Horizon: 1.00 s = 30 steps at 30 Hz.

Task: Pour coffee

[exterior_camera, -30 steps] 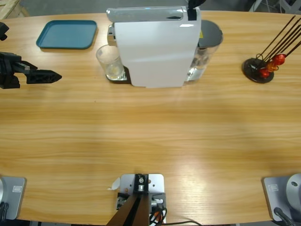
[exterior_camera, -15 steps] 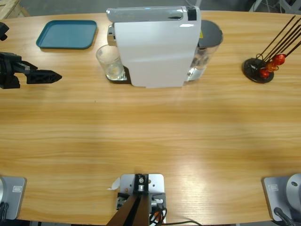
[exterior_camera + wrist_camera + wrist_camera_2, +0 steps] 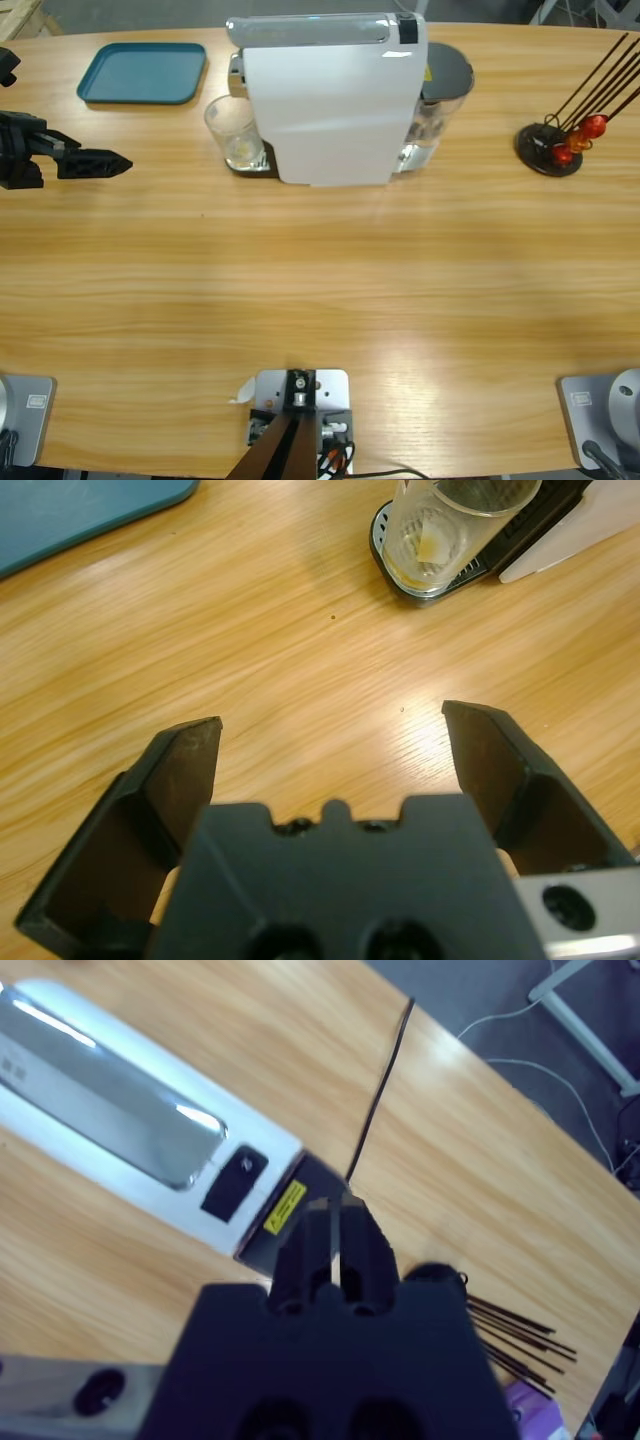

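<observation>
1. Currently the left hand point(image 3: 100, 162) hangs at the left edge of the table point(image 3: 320, 290), with its jaws spread wide and nothing between them; the left wrist view shows only bare wood in the gap point(image 3: 330, 720).
2. A clear glass point(image 3: 234, 132) stands on the drip stand of the white coffee machine point(image 3: 330, 100), at the machine's left side, well apart from the left hand and to its right.
3. Inside the glass no coffee shows, only a pale yellowish patch at the bottom, seen in the left wrist view.
4. The right hand point(image 3: 335, 1245) shows only in its own wrist view, above the machine's far right end; its two jaws are pressed close together with just a thin slit between them, and they grip nothing.
5. Below the right hand are the machine's silver top, a black button and a yellow label.
6. A teal tray point(image 3: 142, 72) lies at the far left of the table, beyond the left hand.
7. A black round stand with dark sticks and red-orange beads point(image 3: 560, 140) sits at the far right, apart from the machine.
</observation>
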### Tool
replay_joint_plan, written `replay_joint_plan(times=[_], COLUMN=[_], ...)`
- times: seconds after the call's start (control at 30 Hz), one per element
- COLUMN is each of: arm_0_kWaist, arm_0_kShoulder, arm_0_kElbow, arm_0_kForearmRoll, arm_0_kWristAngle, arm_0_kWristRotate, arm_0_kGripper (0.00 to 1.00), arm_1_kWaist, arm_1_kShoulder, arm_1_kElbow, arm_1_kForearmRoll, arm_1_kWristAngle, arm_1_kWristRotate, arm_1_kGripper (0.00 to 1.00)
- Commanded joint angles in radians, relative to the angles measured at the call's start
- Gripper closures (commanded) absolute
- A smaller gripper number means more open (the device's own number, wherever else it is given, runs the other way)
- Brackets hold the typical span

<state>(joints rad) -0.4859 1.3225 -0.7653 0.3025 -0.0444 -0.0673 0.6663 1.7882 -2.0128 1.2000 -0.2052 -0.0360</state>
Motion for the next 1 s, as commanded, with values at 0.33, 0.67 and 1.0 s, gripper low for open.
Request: replay_joint_plan(times=[0.33, 0.67, 1.0], arm_0_kWaist=[-0.011, -0.011, -0.011], arm_0_kShoulder=[0.034, 0.034, 0.037], arm_0_kElbow=[0.029, 0.029, 0.027], arm_0_kForearmRoll=[-0.013, -0.013, -0.013], arm_0_kWristAngle=[-0.015, -0.017, -0.017], arm_0_kWristRotate=[0.012, 0.012, 0.014], arm_0_kGripper=[0.036, 0.036, 0.036], arm_1_kWaist=[-0.013, -0.008, 0.021], arm_1_kShoulder=[0.089, 0.120, 0.161], arm_1_kElbow=[0.026, 0.034, -0.023], arm_1_kForearmRoll=[-0.036, -0.037, -0.025], arm_1_kWristAngle=[0.064, 0.095, 0.104], arm_1_kWristRotate=[0.004, 0.005, 0.007], arm_1_kGripper=[1.000, 1.000, 1.000])
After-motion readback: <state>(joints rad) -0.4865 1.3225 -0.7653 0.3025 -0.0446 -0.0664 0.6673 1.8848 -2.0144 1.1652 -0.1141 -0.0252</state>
